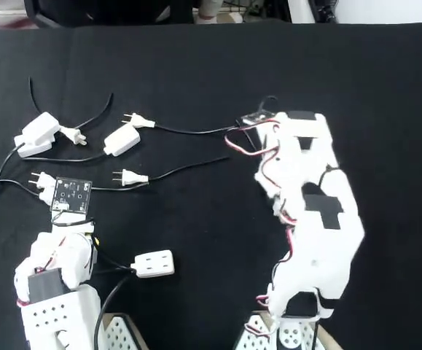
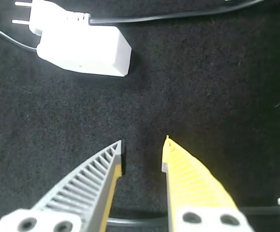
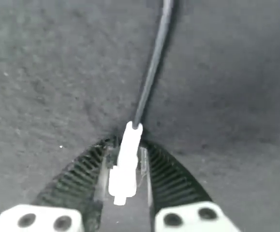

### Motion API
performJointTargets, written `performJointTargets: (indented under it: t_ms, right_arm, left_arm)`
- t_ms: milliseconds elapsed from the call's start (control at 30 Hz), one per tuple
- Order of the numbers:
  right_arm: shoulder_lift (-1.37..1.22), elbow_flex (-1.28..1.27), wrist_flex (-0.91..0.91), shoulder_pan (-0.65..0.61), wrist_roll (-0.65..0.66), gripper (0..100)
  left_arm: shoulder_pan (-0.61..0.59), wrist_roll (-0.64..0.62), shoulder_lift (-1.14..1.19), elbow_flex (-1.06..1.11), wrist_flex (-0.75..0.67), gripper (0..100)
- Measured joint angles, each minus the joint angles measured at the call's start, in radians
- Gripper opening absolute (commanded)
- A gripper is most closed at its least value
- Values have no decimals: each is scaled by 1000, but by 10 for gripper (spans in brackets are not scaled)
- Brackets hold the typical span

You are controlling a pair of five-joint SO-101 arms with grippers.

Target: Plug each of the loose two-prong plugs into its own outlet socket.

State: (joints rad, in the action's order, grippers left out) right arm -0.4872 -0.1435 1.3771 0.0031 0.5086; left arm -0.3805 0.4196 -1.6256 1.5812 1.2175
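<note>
Two arms on a black cloth table; plugs & sockets lie at upper left.
R gripper, right of the middle of the high view, is squeezed tight on a small white cable end w/ a dark cable coming off it. L gripper, lower left, has fingers a little apart w/ nothing in them, over bare cloth. Top plug lies just beside middle socket; middle plug & left plug lie below. Near socket sits btw the arms' bases. Past the table's far edge, top right, a pale strip of room.
</note>
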Motion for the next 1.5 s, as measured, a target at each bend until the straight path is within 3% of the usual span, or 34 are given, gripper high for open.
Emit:
performJointTargets:
  t_ms: [133,567,700,1500]
  right_arm:
    - [-37,41,71,-49,0,143]
    - [-86,94,172,-83,18,73]
    - [-89,95,176,-83,60,11]
    - [-112,117,195,-78,141,11]
  left_arm:
    - [0,0,0,0,0,141]
    - [0,0,0,0,0,141]
    - [0,0,0,0,9,141]
    - [0,0,0,0,15,141]
